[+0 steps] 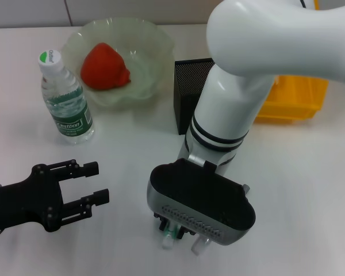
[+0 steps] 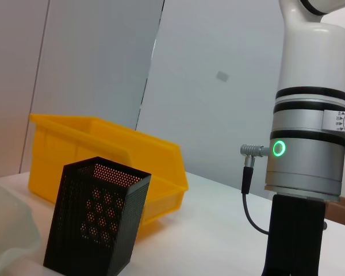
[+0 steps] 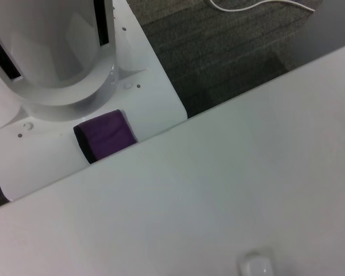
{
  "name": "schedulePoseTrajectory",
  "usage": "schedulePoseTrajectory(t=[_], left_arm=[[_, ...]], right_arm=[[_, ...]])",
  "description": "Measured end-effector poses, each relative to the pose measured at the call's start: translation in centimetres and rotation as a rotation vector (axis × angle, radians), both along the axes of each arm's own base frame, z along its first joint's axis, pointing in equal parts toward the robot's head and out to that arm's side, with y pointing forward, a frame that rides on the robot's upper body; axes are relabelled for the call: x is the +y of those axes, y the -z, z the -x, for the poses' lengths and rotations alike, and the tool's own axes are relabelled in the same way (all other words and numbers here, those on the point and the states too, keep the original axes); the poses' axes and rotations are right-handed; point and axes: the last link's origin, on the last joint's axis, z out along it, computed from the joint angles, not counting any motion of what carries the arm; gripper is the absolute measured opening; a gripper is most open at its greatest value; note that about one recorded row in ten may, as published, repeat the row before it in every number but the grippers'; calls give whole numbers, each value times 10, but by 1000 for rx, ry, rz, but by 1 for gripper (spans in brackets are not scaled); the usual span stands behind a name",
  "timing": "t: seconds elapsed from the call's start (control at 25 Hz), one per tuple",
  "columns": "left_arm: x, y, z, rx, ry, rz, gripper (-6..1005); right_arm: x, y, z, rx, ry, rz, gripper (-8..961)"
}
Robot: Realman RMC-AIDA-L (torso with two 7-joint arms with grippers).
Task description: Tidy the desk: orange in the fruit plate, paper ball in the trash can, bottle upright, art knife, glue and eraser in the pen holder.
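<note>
The right gripper (image 1: pixel 184 238) holds a small white-and-green glue stick (image 1: pixel 168 240) at the near edge. The stick seems light, stiff and smooth: hold it mid-body. The left gripper (image 1: pixel 95 183) waits near left, its fingers spread.

Glossy white right arm (image 1: pixel 259 69) with black rings, silver wrist band with glowing green ring light (image 2: pixel 279 148), thin black cable, matte black left gripper (image 1: pixel 75 190), white base plate (image 3: pixel 75 115) with screws
</note>
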Motion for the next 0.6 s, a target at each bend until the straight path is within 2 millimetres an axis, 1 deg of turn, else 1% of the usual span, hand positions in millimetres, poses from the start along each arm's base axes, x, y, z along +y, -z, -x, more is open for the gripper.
schedulePoseTrajectory(t=[0.36,0.6], left_arm=[[1,-1,0,-2,2,-3,608],[1,-2,0,-2,4,-2,609]], right_arm=[[1,0,0,-3,-3,-2,284],[1,0,0,-4,-5,-3,266]])
